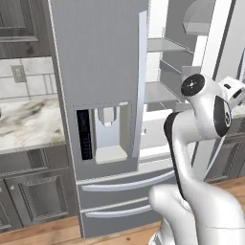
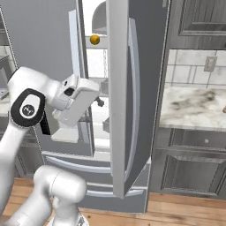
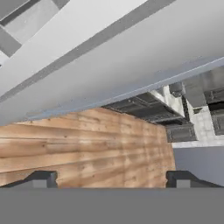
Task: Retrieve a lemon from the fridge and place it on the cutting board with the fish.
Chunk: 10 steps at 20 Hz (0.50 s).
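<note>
The fingers [image 3: 113, 178] stand wide apart with nothing between them; in the hand view the two dark tips rise at the bottom, one at the left and one at the right. Beyond them that view shows the wooden floor [image 3: 83, 148], crossed above by the long grey edge of the fridge door [image 3: 131, 61], with dark cabinets [image 3: 144, 111] further off.

In the right base view the white hand [image 2: 77, 106] sits just beside the edge of the open right door [image 2: 128, 88], at the gap between the two doors, level with the middle of the fridge [image 2: 39, 44]. The fingers themselves are hard to make out here.

The lemon [image 2: 94, 39] lies inside the fridge on an upper white shelf, seen through the gap between the doors, above the hand and well apart from it.

In the left base view the arm [image 1: 201, 143] rises in front of the open compartment, whose white shelves [image 1: 162, 45] are visible. The left door [image 1: 95, 72] is closed and carries the dispenser panel [image 1: 103, 131] and a long pale handle [image 1: 141, 81]. Two drawers [image 1: 119, 184] close the bottom of the unit.

A marble desk [image 1: 26, 124] over dark cabinets adjoins the fridge on the left; another marble desk [image 2: 194, 106] adjoins it on the right.
</note>
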Motion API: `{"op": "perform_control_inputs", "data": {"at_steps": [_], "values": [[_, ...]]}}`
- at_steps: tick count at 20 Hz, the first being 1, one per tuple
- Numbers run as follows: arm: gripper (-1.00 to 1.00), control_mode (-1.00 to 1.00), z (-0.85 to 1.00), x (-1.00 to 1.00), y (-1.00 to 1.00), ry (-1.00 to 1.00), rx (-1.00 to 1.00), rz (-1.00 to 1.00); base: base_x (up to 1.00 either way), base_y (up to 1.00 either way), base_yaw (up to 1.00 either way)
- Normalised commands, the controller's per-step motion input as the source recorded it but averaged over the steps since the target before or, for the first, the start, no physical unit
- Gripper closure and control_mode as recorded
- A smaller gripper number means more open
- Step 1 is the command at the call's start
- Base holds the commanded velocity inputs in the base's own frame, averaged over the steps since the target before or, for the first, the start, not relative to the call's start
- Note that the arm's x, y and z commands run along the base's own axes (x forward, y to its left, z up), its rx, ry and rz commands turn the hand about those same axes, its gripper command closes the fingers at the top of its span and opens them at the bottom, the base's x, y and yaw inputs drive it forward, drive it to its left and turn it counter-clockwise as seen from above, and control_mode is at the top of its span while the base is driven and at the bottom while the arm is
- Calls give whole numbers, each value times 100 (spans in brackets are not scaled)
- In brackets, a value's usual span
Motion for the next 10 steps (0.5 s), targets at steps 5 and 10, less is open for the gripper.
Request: {"op": "perform_control_inputs", "data": {"at_steps": [5,10], "values": [[-100,-100,-75,63,54,-1,-30,-3,0,0,0],[-100,-100,-45,44,29,-1,-7,12,0,0,0]]}}
